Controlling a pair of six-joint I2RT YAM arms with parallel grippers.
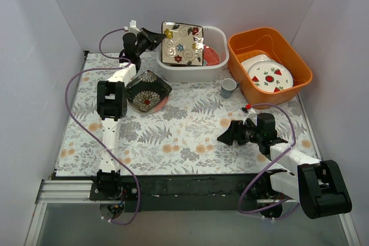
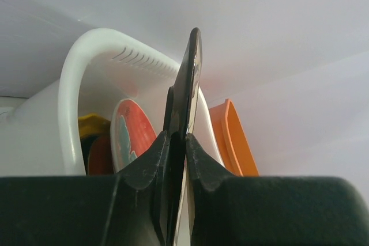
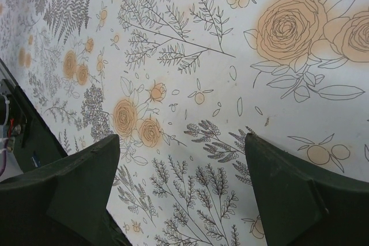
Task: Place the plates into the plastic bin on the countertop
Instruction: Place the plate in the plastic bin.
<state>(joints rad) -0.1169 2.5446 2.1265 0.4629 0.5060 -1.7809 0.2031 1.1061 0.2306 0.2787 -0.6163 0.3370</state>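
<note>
Your left hand is pressed together on the left edge of the cream floral square plate, holding it tilted just above the white plastic bin. Your right hand hovers spread over the worktop, well apart from the black white-flowered square plate beside your left arm.

The left arm and the right arm share white links between blocky black joint housings, each trailed by a thin purple cable. The right gripper has broad, matte, wedge-shaped fingers, black or perhaps very dark green.
</note>
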